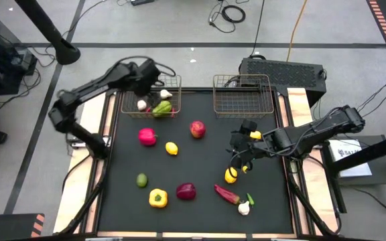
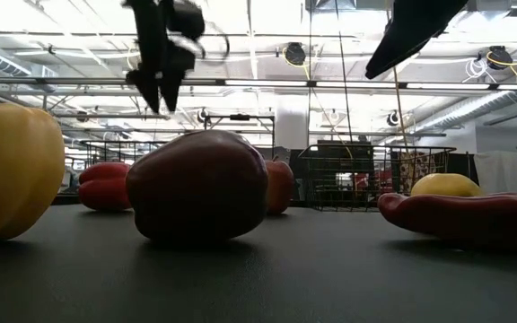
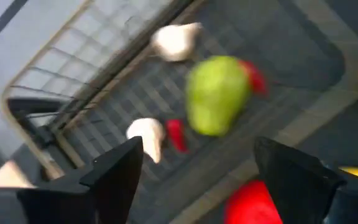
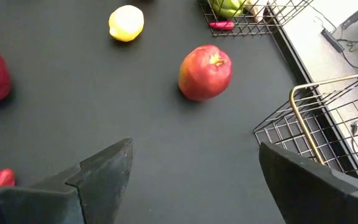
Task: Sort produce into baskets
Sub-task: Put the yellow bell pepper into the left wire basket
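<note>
— Produce lies scattered on our black mat; the round red toy apple (image 4: 206, 71) sits near the empty bronze wire-mesh basket (image 1: 243, 96). We judge it light, hard and slippery, so we should pinch across its middle.

— Our right gripper (image 4: 191, 180) hovers wide and empty; nothing blocks it. Our left gripper (image 3: 194, 177), spread wide, hangs over the other wire basket (image 3: 61, 81) holding garlic and a green pepper (image 3: 215, 93).

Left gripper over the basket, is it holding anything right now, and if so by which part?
Nothing is held. The left gripper hangs over the left basket with its jaws apart and empty; the green pepper and garlic lie in the basket below.
</note>
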You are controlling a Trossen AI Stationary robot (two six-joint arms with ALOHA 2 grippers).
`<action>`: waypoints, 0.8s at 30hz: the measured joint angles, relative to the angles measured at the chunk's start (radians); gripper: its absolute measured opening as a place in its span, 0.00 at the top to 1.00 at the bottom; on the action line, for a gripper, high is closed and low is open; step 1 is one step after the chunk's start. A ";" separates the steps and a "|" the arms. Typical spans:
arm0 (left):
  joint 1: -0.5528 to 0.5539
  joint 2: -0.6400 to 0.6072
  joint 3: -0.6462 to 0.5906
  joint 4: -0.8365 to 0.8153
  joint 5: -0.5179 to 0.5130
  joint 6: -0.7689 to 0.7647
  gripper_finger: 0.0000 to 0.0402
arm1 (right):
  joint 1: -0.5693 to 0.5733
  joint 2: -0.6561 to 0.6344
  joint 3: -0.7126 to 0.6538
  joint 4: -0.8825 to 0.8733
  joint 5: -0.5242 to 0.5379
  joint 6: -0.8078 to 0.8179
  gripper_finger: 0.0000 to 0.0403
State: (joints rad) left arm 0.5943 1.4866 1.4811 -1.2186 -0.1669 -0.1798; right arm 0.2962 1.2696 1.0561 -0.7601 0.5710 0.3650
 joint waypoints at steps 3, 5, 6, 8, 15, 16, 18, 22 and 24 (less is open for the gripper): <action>-0.143 -0.096 -0.032 0.005 0.003 -0.074 0.22 | 0.000 0.002 0.000 0.000 0.000 -0.003 0.16; -0.259 -0.144 -0.051 0.016 -0.008 -0.139 0.22 | 0.000 0.003 0.000 0.002 0.000 -0.002 0.16; -0.325 -0.164 -0.063 0.023 -0.026 -0.174 0.22 | 0.000 0.007 0.000 0.006 0.000 -0.002 0.16; -0.458 -0.199 -0.094 0.058 -0.064 -0.244 0.22 | 0.000 0.013 0.000 0.018 -0.002 -0.003 0.16; -0.882 -0.197 -0.218 0.195 -0.177 -0.428 0.22 | 0.009 0.066 0.000 0.136 -0.095 -0.018 0.16; -0.934 -0.188 -0.239 0.239 -0.190 -0.437 0.22 | 0.012 0.076 0.000 0.150 -0.108 -0.025 0.16; -1.041 -0.168 -0.279 0.307 -0.225 -0.437 0.22 | 0.022 0.096 0.000 0.172 -0.129 -0.038 0.16; -1.238 -0.128 -0.320 0.380 -0.370 -0.543 0.22 | 0.034 0.126 0.000 0.187 -0.165 -0.061 0.16; -1.320 -0.104 -0.326 0.367 -0.453 -0.674 0.22 | 0.035 0.136 0.000 0.190 -0.181 -0.063 0.16</action>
State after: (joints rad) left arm -0.7260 1.3828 1.1549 -0.8521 -0.6195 -0.8537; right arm 0.3313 1.4061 1.0557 -0.5703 0.3898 0.3019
